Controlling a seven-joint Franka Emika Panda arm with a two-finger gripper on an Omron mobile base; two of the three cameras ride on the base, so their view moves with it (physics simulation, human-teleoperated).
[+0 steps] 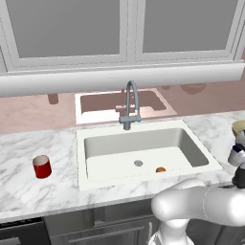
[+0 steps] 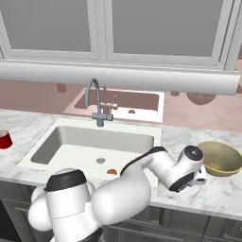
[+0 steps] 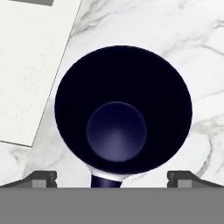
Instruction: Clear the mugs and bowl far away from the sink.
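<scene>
A: Start with the left base view. What should you take from it?

B: The red mug (image 1: 42, 166) stands upright on the marble bench (image 1: 28, 143), well left of the sink (image 1: 143, 153). A small orange thing (image 1: 161, 169) lies in the basin near the drain. At the far right edge you can just catch the rim of the bowl (image 1: 238, 126).

A: And the right base view?

B: There the bowl (image 2: 220, 157) sits on the bench right of the sink (image 2: 90, 144), with your arm's wrist bent down just beside it on the sink side. The faucet (image 2: 97, 101) rises behind the basin, well apart from your wrist.

A: The hand view?

B: You look straight down into the navy-lined mug (image 3: 122, 111), its handle pointing toward the bottom of the frame. The gripper (image 3: 111, 178) has its jaws spread wide, one tip on each side and neither touching the mug. The sink's white edge (image 3: 30, 65) lies just beside the mug.

A: How do you grasp it well?

B: I'd judge you should descend squarely, straddle the handle, then close evenly. Lift straight up first: the sink lip on one side and the bowl on the other leave little sideways room; open bench lies beyond.
</scene>
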